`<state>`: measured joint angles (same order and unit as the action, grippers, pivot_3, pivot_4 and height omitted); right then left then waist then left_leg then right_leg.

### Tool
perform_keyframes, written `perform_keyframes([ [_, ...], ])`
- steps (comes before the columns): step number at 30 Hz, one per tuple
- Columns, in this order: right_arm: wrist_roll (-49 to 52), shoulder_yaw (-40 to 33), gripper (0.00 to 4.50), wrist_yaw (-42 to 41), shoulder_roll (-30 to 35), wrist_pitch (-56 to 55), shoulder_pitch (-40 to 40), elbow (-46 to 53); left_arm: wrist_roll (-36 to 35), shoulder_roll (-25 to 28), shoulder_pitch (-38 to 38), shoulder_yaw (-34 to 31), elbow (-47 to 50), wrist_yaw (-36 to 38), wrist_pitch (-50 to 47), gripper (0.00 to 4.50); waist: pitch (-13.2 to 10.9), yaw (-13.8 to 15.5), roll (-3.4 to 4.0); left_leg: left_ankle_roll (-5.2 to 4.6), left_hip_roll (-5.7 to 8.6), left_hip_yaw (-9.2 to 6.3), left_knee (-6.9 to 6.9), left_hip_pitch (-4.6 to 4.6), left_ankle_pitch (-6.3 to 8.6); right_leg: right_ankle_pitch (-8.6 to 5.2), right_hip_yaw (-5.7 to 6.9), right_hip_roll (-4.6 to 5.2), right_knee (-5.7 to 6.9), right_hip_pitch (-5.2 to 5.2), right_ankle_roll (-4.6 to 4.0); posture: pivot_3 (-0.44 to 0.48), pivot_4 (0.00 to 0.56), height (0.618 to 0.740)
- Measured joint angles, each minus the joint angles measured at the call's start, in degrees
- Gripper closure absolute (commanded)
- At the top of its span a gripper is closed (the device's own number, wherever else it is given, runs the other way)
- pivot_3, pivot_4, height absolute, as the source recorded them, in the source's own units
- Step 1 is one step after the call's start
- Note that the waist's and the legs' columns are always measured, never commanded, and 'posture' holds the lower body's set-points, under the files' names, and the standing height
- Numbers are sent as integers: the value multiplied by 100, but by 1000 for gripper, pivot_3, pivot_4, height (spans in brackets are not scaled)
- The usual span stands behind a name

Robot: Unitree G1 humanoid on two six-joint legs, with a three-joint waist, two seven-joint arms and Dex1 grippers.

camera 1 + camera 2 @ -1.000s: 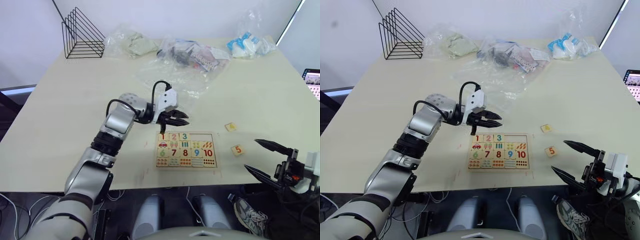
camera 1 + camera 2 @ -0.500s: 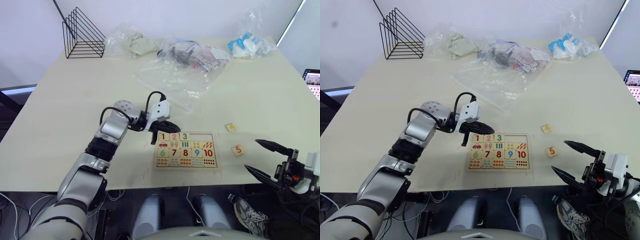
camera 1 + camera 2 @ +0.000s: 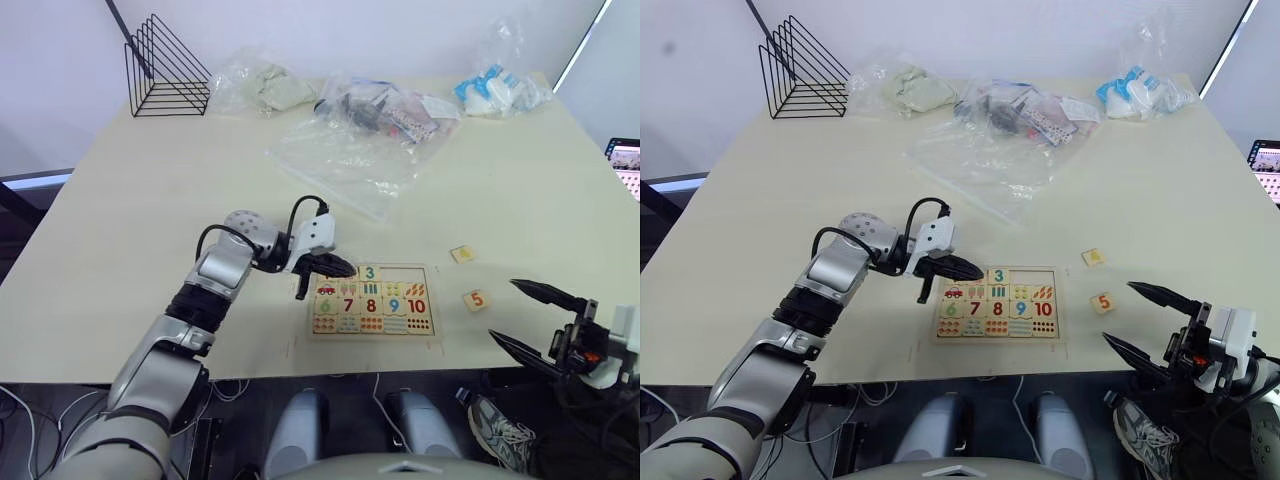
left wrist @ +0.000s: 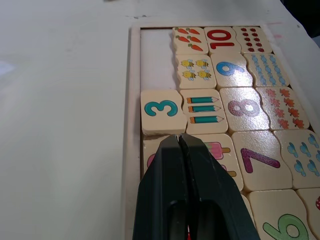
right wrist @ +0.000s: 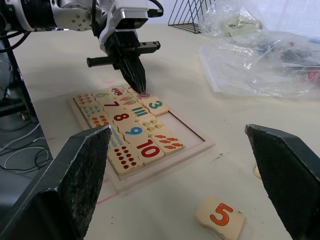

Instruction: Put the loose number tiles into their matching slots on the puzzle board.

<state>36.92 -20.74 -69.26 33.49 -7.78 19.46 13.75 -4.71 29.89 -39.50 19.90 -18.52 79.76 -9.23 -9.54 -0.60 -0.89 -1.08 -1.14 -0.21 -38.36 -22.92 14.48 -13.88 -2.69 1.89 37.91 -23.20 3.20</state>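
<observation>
Flat rectangular light-wood puzzle board (image 3: pixel 437 305) lies near the front edge of the pale table (image 3: pixel 150 200). Top row: the 3 tile (image 4: pixel 161 109) is in its place but sits raised, not fully down, with two empty slots (image 4: pixel 156 60) beyond it toward the board's right end.

Left gripper (image 4: pixel 180 140), two black fingers pressed together with no gap, tip down over the board's top-left corner, on or just above the tile next to the 3; whether it touches cannot be told. It holds nothing.

Right gripper (image 3: pixel 529 315) hovers off the table's front right corner, fingers spread wide, empty.

Two loose square light-wood tiles remain on the table to the right of the board: the one with an orange 5 (image 5: pixel 219 215) near the board's right edge, and a second (image 3: pixel 461 254) farther back, digit not readable.

Key relation: both loose tiles lie on the right arm's side, between the board and the right gripper, forward and to the left of it. The empty slots are at the board's right end as well. Judgement: the right arm is the nearer one for the next pick; the 5 tile is closest to it
</observation>
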Motion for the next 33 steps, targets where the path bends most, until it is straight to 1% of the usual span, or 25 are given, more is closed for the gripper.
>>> perform_keyframes([
  [33, 1, 0, 0, -32, -10, -13, 147, 84, 82, -151, 4, 90, -88, -79, 122, 4429, 0, 0, 0, 0, 0, -1, 0, 0, 0, 0, 1, 0, 0, 0, 0, 0, 150, 740],
])
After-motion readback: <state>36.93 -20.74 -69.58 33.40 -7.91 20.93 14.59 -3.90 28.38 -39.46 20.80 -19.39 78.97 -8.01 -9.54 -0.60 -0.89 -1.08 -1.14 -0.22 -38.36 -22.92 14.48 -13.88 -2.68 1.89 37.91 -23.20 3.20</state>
